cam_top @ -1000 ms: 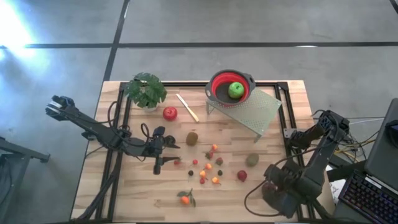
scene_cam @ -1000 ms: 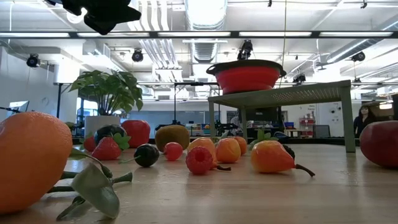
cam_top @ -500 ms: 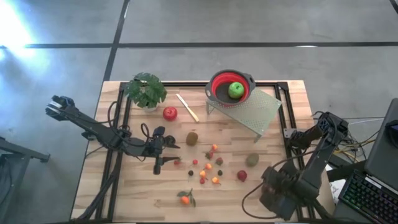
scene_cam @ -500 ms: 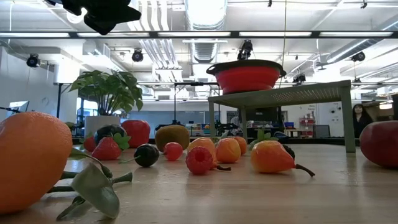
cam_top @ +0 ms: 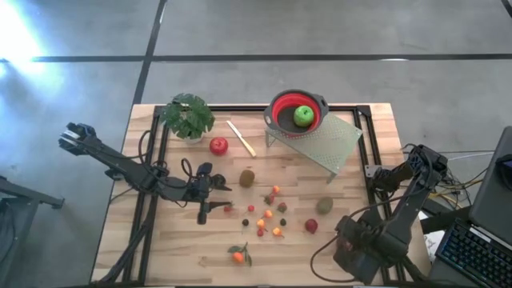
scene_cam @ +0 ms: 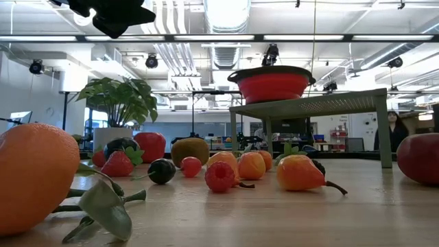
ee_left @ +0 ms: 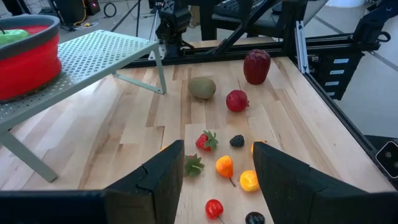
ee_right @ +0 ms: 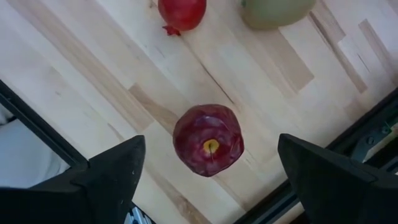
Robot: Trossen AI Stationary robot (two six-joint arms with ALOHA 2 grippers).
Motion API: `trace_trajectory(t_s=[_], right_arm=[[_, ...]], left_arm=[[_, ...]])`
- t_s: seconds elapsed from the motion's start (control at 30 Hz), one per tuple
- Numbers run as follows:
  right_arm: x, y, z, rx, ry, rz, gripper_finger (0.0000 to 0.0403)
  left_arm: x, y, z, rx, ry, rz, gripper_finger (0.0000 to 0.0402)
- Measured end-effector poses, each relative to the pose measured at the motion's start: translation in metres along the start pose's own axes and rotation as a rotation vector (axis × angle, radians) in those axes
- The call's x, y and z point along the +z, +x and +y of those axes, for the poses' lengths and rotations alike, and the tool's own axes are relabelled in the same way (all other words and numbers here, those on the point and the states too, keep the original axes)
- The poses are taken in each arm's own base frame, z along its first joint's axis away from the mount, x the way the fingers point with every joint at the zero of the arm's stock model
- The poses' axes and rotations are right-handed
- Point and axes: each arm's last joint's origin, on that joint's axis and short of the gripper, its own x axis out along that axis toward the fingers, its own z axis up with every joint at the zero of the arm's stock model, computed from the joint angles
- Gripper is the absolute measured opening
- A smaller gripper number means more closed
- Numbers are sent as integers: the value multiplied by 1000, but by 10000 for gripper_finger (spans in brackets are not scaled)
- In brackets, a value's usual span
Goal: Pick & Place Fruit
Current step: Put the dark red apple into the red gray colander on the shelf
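Up top, in the high view, the right gripper point(cam_top: 358, 240) sits at the near right edge of the surface point(cam_top: 160, 240), right over a dark red apple that this view hides. The left gripper point(cam_top: 202, 214) is near the middle-left, pointing at the pile of small fruit point(cam_top: 268, 216). A green apple point(cam_top: 303, 115) is already in the red bowl point(cam_top: 280, 120) on the rack.

Low view: small fruit lie in a row w/ a big tangerine point(scene_cam: 34, 175) close by; the left gripper's tips show at the top left.

Left wrist view: gripper point(ee_left: 217, 171) part open, strawberry point(ee_left: 206, 141) & berries just ahead.

Right wrist view: gripper point(ee_right: 211, 171) open wide, looking straight down. The dark red apple point(ee_right: 208, 139) lies on the surface between the fingers, stem end up. So the right arm is nearer; prob. it goes straight down & shuts.
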Motion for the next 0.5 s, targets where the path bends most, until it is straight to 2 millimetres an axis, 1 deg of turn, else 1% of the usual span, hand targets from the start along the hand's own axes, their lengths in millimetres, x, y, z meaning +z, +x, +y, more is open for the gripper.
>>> trace_trajectory(t_s=[0.27, 0.5], right_arm=[[-2, 7, 0, -6, 5, 27, 341], [-2, 10, 0, -5, 6, 28, 336]], left_arm=[[0, 0, 0, 0, 0, 0, 197], [0, 0, 0, 0, 0, 0, 197]])
